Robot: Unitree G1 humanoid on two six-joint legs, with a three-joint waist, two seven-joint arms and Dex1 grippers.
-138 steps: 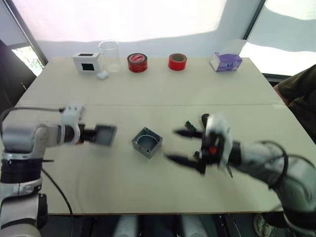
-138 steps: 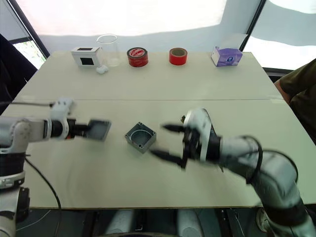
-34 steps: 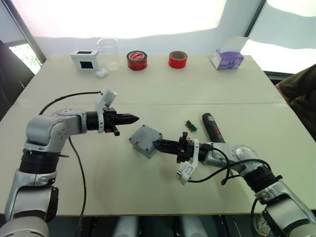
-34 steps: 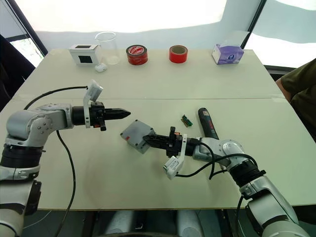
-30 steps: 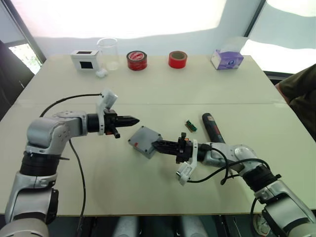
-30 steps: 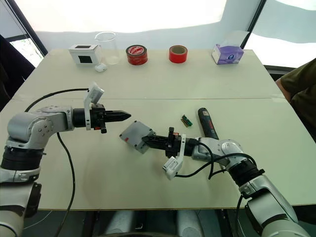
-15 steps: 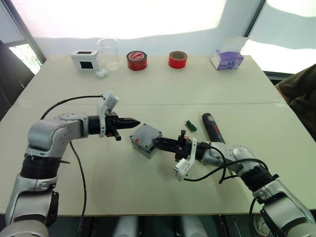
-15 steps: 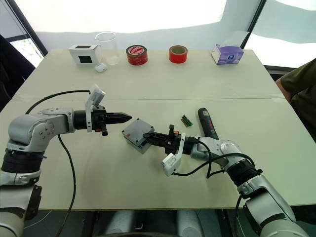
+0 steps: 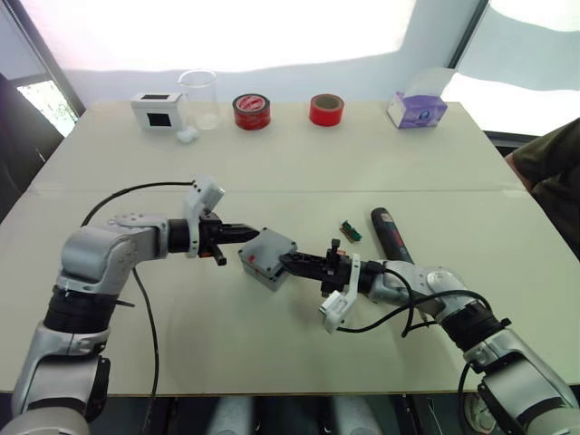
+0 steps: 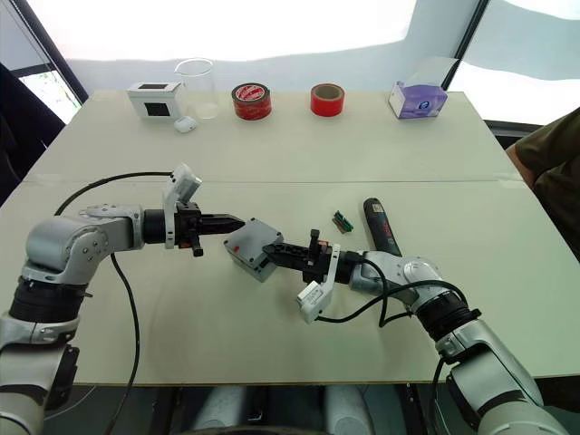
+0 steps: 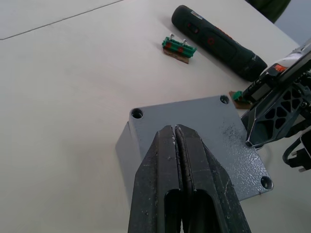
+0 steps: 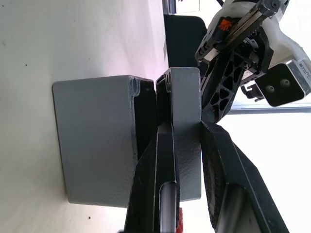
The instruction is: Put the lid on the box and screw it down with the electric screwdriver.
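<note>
The grey box [image 9: 256, 269] stands mid-table with the grey lid [image 9: 273, 247] lying on top of it. My right gripper [image 9: 286, 262] comes in from the right and is shut on the lid's edge. In the right wrist view the lid [image 12: 187, 160] is pinched between the two fingers, beside the box [image 12: 92, 141]. My left gripper [image 11: 175, 129] is shut and empty, its tips resting at the lid's top face [image 11: 214, 126] near a corner hole. The black electric screwdriver [image 9: 390, 234] lies on the table to the right of the box, held by nothing.
A small green part [image 9: 351, 230] lies between box and screwdriver. Along the far edge stand a white box with a black window [image 9: 159, 111], a clear beaker [image 9: 199, 98], two red tape rolls [image 9: 252, 113] and a purple tissue box [image 9: 416, 110]. A person's sleeve [image 9: 555, 181] shows at the right.
My left gripper has slid right until its shut tips reach the lid. The box and lid, tilted a second ago, now sit flatter. The right gripper has kept its hold.
</note>
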